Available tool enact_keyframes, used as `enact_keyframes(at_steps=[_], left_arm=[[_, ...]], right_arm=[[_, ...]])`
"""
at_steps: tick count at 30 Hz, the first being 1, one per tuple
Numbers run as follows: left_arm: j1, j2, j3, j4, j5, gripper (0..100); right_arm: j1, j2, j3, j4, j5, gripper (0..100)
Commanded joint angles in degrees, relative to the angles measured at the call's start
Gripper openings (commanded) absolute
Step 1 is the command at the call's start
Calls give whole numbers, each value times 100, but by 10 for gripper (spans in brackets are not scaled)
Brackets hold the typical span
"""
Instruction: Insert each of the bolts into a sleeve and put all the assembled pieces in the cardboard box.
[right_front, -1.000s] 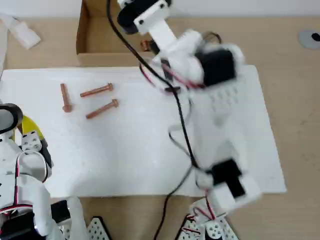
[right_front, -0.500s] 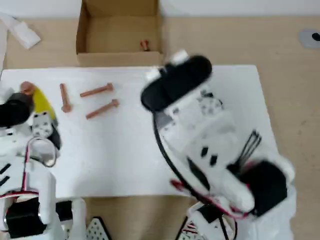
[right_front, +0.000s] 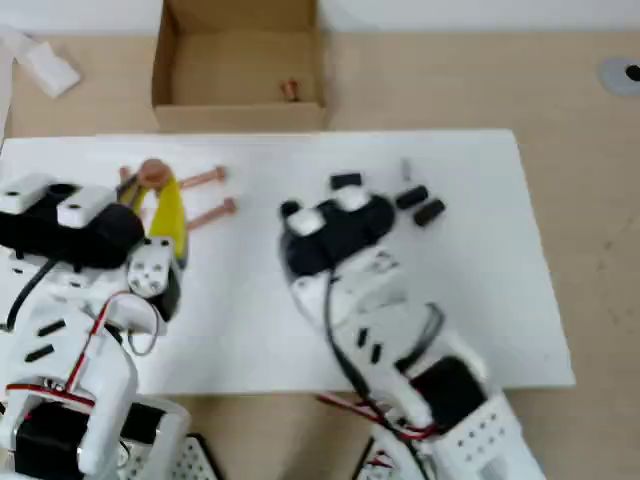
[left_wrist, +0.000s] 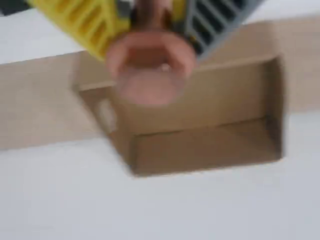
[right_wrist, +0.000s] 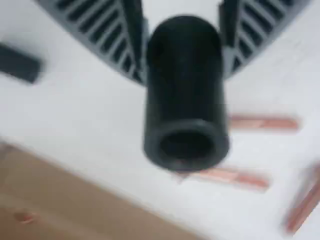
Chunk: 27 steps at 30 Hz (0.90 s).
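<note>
My left gripper (left_wrist: 155, 20) was closed tight on a bolt (left_wrist: 150, 65). Its yellow and grey fingers (left_wrist: 85, 22) pinched the shank from both sides, and the head faced my wrist camera. From above, that gripper stood over the left part of the white sheet (right_front: 480, 300), with the bolt's head uppermost. Three loose bolts (right_front: 205, 215) lay flat on the sheet beside and partly under it.

My right gripper (right_wrist: 182, 30) was clamped on a black sleeve (right_wrist: 185, 115). The ribbed grey pads (right_wrist: 95, 25) pressed its sides, and its open bore was turned toward that wrist camera. From above, my right arm lay across the middle of the sheet. Three spare sleeves (right_front: 411, 197) lay near its far end, each apart from the others. The bolt and sleeve I held were well apart, with two of the loose bolts between them.

The box (right_front: 240, 118) sat open on the table (right_front: 580, 180), its near wall along the far edge of the sheet. A small copper-coloured piece (right_front: 289, 90) lay inside near the right wall. I could not tell whether it wore a sleeve. In my left wrist view the box lay beyond the held bolt.
</note>
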Motion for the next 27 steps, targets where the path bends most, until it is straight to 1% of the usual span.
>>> enact_keyframes(at_steps=[1,6,9,12,15,17,23,25,27], left_arm=[[237,-4,-484,-492,35,6],[325,22,-738,-545,35,6],[571,22,-791,-387,35,5],[879,22,-914,-176,97,5],[941,22,-976,-343,369,5],[941,22,-923,-554,404,5],[1002,31,-914,-607,457,5],[1011,31,-897,-589,738,6],[1169,31,-695,-607,967,6]], right_arm=[[-382,-101,356,-457,-70,9],[-400,-66,532,-686,-369,9],[-382,-75,541,-765,-527,9],[-382,-110,681,-1108,-536,9],[-382,-110,971,-1600,-510,9],[-382,-110,1130,-1846,-510,9],[-400,-101,1235,-1987,-510,9],[-400,-101,1209,-1987,-519,9],[-400,-110,1200,-1987,-536,9]])
